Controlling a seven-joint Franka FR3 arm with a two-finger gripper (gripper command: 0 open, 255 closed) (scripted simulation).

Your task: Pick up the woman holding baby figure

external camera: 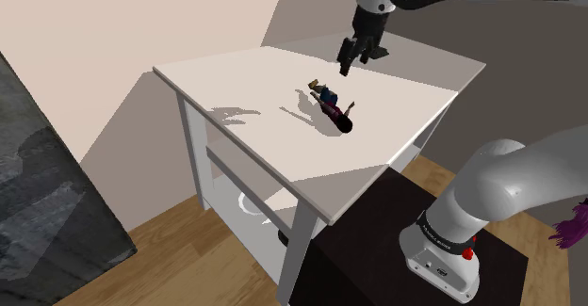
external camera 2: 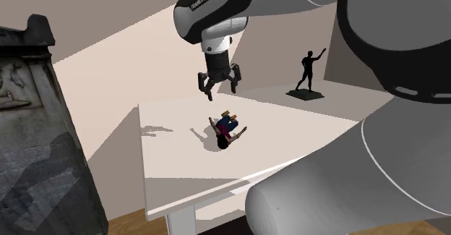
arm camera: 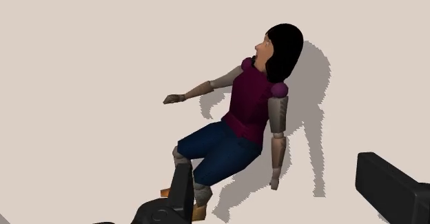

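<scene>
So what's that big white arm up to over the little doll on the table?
The white robot arm is going after the small woman figure. She has black hair, a maroon top and blue trousers, and lies flat on the white table. The arm's black pincer hangs above her, near the legs, open and touching nothing. The figure has not been gripped or lifted yet.
</scene>
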